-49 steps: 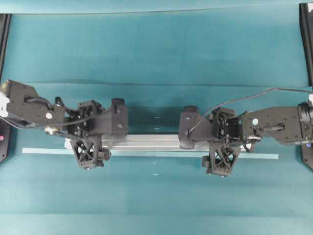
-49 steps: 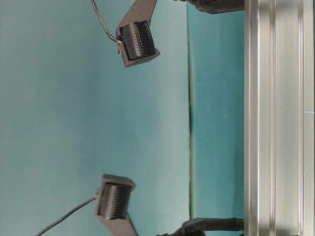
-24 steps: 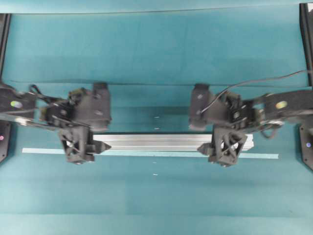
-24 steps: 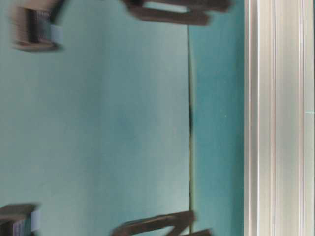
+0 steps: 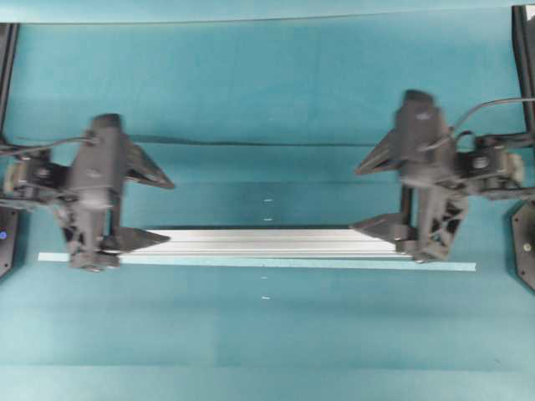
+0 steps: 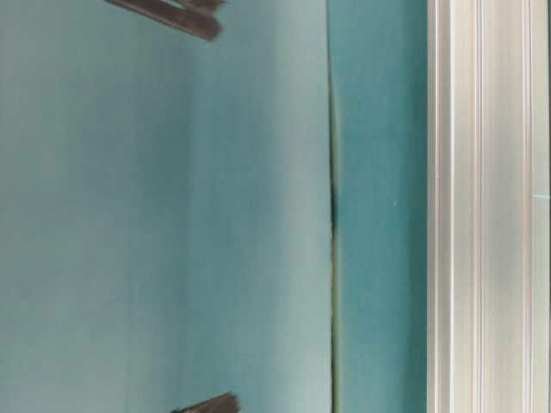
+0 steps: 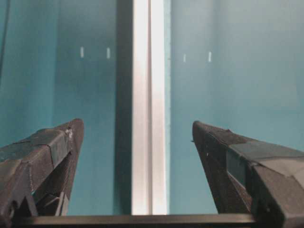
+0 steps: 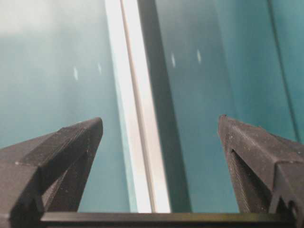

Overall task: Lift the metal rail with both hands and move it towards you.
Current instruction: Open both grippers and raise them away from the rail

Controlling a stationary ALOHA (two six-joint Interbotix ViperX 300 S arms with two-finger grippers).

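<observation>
Both grippers are standing wide open with nothing between their fingers: the left gripper (image 5: pixel 142 209) is sitting over the left end of the metal rail (image 5: pixel 259 242), and the right gripper (image 5: pixel 380 192) is sitting over its right end, each with one finger on the near side of the bar and the other well behind it. Seen from each wrist, the rail is running straight ahead between the spread fingers, apart from both. It is lying flat on the teal table (image 5: pixel 267 83), its near edge resting just beside the pale-blue tape strip (image 5: pixel 451 266). From here the likeliest trouble, as I judge it, is an uneven pick: if one side is closing or rising ahead of the other, the long, smooth bar is going to tilt, twist or slide out of the pointed fingers. Gripping so close to the ends is also leaving little spare length if the bar shifts sideways. Room for moving looks generous, since open cloth is stretching toward the bottom of the overhead view, with only small white marks (image 5: pixel 266 297) there.
</observation>
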